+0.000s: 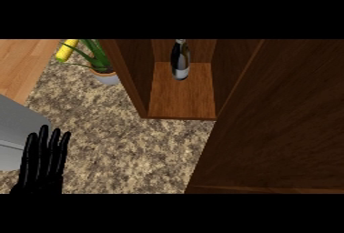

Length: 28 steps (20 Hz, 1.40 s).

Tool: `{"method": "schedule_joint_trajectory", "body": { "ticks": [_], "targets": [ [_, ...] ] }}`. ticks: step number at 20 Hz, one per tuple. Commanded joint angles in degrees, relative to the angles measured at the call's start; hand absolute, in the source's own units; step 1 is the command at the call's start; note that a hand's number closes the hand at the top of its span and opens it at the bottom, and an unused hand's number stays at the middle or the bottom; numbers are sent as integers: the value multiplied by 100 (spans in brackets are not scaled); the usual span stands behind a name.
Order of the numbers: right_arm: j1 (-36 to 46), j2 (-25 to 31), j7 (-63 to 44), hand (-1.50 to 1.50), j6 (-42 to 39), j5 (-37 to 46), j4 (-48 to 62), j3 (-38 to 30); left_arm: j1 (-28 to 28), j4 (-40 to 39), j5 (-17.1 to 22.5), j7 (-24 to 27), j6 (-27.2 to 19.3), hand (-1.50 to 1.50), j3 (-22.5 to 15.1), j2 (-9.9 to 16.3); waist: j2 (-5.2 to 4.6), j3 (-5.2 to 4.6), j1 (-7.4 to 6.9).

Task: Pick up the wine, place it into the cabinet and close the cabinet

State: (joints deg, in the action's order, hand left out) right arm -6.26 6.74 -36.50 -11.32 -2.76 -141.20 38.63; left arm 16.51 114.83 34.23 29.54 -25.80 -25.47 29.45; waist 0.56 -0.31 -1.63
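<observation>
- Spreading across the whole scene, the speckled beige-and-brown tabletop (128, 150) carries everything else; a strip of lighter wood surface shows at the far left corner.
- A wide wooden cabinet door (282, 123) stands open and fills the right side, from the far edge down to the near edge, blocking whatever lies behind it.
- The cabinet (134, 77) itself sits at the far middle, its dark side walls framing a lighter wooden shelf floor that reaches toward the near side.
- A grey box-like object shows at the left edge, partly behind the left hand.
- The left hand (42, 164) rests at the near left with its black fingers (43, 141) straight, close together and pointing up toward the far side; it has hold of nothing and lies well apart from the cabinet.
- The wine (179, 61), a dark bottle with a pale glint along its body, stands upright inside the cabinet at the far end of the shelf floor, between the two side walls and touched by no hand.
- A potted plant (101, 63) with long green leaves and a pale pot stands just left of the cabinet at the far side.
- A yellow object (66, 51) lies far left beside the plant's leaves; what it is cannot be told.
</observation>
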Motion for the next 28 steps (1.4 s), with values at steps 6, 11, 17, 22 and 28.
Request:
{"method": "schedule_joint_trajectory", "body": {
  "ticks": [6, 11, 17, 22, 28],
  "targets": [
    [1479, -653, -537, 150, 1400, 218, 294, 1335, 824, 395, 692, 151, 904, -150, 919, 681, 1, -9, -141],
    [2688, -655, -291, 150, 2398, 307, 1235, 1354, 1187, 469, 987, 284, 1527, -150, 1283, 915, -13, -8, -252],
    [4157, -648, -483, 150, 3148, -261, 2044, 927, 1101, 170, 1359, 251, 1960, -150, 1863, 1100, -46, -10, -255],
    [5659, -666, -253, 150, 3645, -1128, 3418, 448, 1348, 298, 1537, 241, 2350, -150, 2128, 1245, -56, 7, -350],
    [7308, -672, 214, 150, 3640, -2092, 5224, -282, 1137, 276, 1921, -20, 2487, -150, 2540, 1388, -101, 11, -409]
  ]
}}
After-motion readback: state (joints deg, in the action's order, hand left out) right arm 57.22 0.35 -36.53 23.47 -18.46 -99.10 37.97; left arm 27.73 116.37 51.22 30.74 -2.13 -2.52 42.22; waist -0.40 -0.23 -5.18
